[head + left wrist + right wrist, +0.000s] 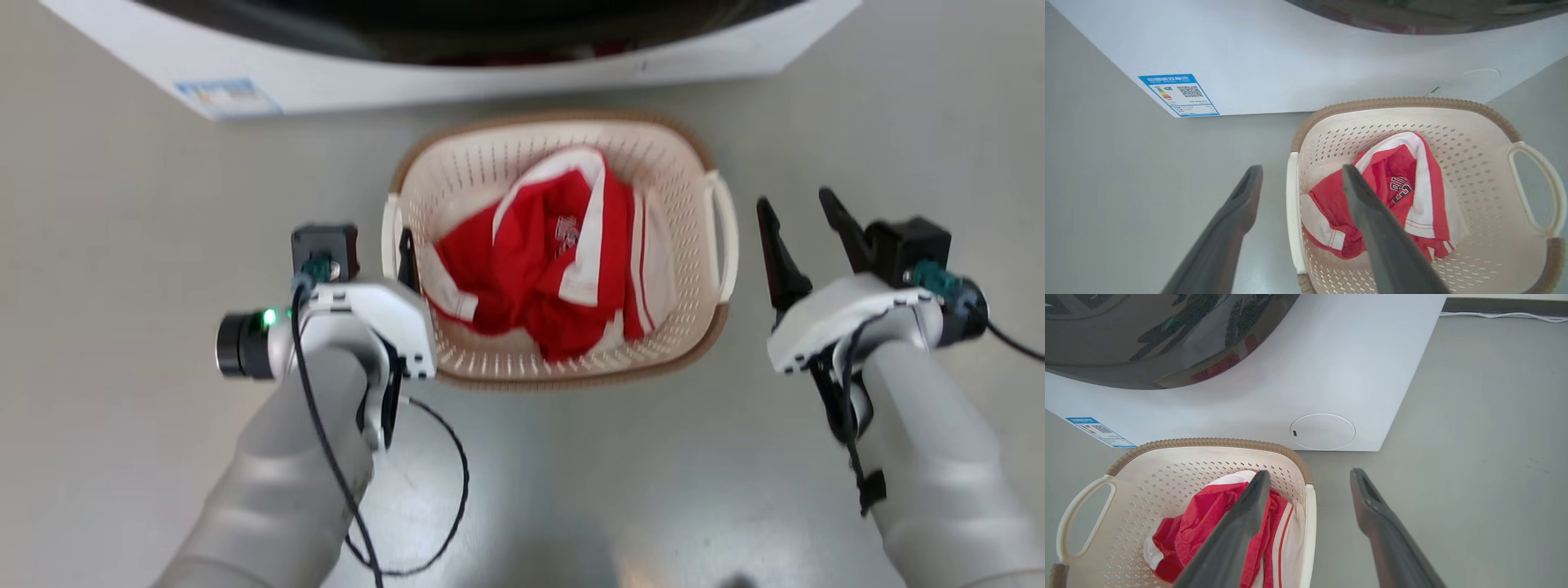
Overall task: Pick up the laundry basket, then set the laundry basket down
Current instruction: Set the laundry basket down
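Observation:
The laundry basket (490, 167), cream with perforated walls and a brown rim, stands on the grey floor with a red and white garment (555, 253) inside. My left gripper (384, 253) is open and hovers above the basket's left white handle (1291, 196), with neither finger (1359, 192) inside the basket (1474, 163) yet. My right gripper (804, 220) is open just off the right handle (725, 237), not touching it. In the right wrist view that handle (1309, 522) lies between the two fingers, below them, on the basket's side.
A white washer (408, 77) with a dark door stands right behind the basket, its front close to the far rim. It has a blue label (1180, 94) low on its front and a round cap (1323, 431). A cable (1502, 315) runs along the wall.

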### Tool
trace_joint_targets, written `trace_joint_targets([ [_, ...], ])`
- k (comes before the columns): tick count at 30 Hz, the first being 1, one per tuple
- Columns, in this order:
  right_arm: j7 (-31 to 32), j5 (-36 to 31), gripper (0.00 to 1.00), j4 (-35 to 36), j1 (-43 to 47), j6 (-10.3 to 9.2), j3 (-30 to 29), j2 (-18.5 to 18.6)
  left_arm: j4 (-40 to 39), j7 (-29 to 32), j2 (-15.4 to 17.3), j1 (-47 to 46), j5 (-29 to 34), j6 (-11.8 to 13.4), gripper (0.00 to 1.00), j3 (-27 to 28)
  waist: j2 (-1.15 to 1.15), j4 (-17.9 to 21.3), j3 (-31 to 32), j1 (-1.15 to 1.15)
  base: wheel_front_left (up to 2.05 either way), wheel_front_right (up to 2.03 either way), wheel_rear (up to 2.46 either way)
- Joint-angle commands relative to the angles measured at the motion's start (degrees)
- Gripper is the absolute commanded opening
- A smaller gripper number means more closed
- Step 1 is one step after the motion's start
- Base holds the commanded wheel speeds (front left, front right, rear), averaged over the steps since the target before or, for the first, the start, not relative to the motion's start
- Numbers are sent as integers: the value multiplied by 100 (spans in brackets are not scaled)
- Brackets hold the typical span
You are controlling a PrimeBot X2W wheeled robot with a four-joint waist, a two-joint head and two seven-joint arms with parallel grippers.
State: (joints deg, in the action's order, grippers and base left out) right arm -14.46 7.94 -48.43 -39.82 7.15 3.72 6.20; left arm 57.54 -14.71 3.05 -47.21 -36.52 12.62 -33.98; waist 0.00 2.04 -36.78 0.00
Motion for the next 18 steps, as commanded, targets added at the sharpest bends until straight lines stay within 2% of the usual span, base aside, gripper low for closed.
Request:
trace_joint_targets([
  [1,-53,-92,100,163,327,34,45,-52,-256,-29,152,322,134,30,100,281,0,61,558,0,0,0,0],
  [7,-53,-329,100,350,732,34,-99,8,-883,-29,152,1011,459,-167,100,824,0,80,1321,0,0,0,0],
  [9,-53,-390,100,471,853,34,-129,16,-1083,-29,145,1245,511,-319,100,1029,0,84,1550,0,0,0,0],
  [18,-53,-566,100,1005,1348,34,-241,39,-1549,-29,148,1998,820,-639,100,1754,0,66,2229,0,0,0,0],
])
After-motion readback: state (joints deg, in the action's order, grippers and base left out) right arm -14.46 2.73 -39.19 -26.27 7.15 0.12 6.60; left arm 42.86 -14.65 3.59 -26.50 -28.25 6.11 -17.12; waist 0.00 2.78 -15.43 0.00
